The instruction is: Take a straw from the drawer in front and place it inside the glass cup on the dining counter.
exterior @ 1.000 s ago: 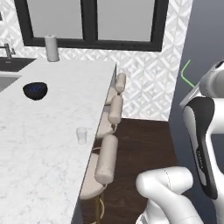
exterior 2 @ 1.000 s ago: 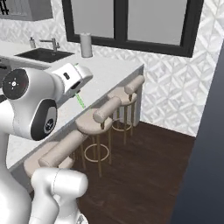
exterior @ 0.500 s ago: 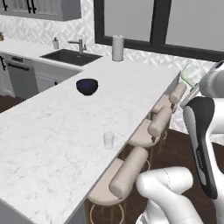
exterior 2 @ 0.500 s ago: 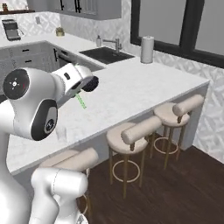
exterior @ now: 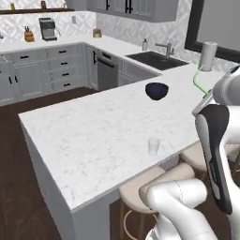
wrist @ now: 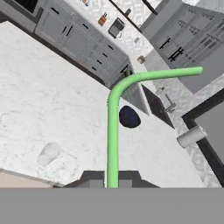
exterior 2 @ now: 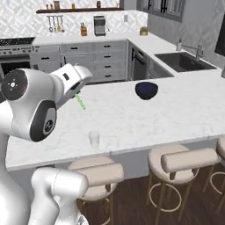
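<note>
My gripper (wrist: 112, 180) is shut on the lower end of the light-green straw (wrist: 113, 127), whose bent top points right in the hand view. The straw (exterior 2: 80, 102) sticks out below my hand over the dining counter (exterior 2: 132, 115); it also shows beside my arm as a thin green line (exterior: 197, 84). The clear glass cup (exterior: 153, 146) stands upright near the counter's front edge, above the stools. In the right base view the glass cup (exterior 2: 94, 139) sits below and slightly right of my hand. The hand view has the cup (wrist: 48, 153) at lower left of the straw. The drawer is out of view.
A dark blue bowl (exterior: 156, 90) sits further back on the dining counter (exterior: 93, 131). A paper towel roll (exterior: 207, 55) and a sink (exterior: 157, 60) are behind it. Padded stools (exterior 2: 189, 160) line the counter's near side. Grey cabinets (exterior 2: 94, 61) run along the far wall.
The whole scene has swung as the base turned, bringing the counter's broad top and the cup in front. The straw has stayed in my shut gripper.
</note>
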